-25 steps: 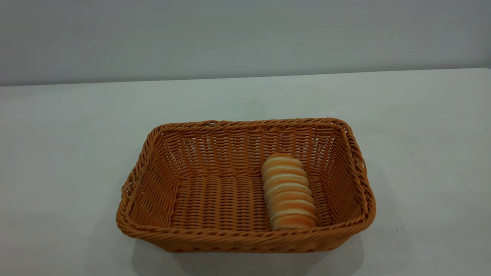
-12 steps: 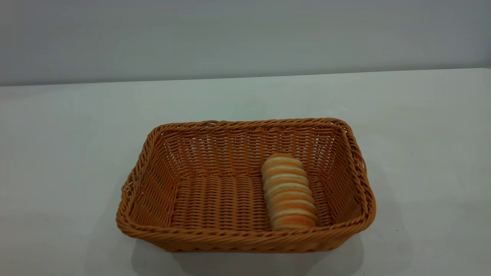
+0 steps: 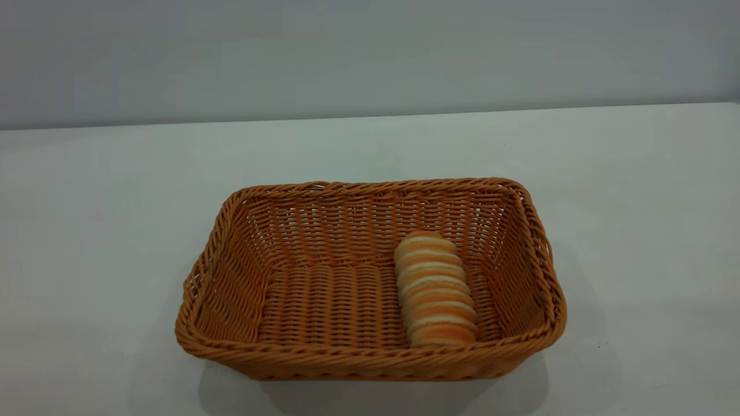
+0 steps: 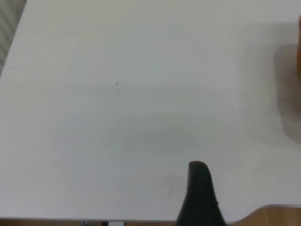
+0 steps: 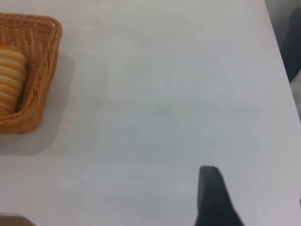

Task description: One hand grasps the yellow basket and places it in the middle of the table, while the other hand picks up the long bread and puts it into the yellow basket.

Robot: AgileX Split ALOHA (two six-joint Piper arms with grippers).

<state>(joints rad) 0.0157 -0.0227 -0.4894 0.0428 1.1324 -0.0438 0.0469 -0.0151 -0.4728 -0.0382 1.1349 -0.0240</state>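
Yellow basket (image 3: 370, 365) flat on the white table (image 3: 115, 202), about in the middle, long side facing the outside camera. Woven all over, orange-tan, with sloping sides and a braided rim. Soft grey shadow on the table under the near side.

Long bread (image 3: 435, 292) lying inside the basket, on the floor of it, toward the right end. Turned crosswise, one end by the far wall and the other end touching or almost touching the near wall. Stripes of gold-orange and cream running across it. Left part of the basket floor bare. Nothing holding the bread or the basket.

Left gripper (image 4: 200, 193) seen only from its own wrist camera: one black tip, well above bare table, close to the table's edge. Well apart from the basket, with just a thin orange bit of the basket showing at the side of that view. Strip of brown wood (image 4: 277, 216) past the table's edge. Gripper open. Holding nothing that can be seen.

Right gripper (image 5: 214, 197) also seen only from its own wrist camera: one black tip over bare table, well apart from the basket. Corner of the basket and one end of the bread off in the far corner of that view. Gripper part open. Holding nothing that can be seen.

Plain grey wall (image 3: 370, 52) behind the table.
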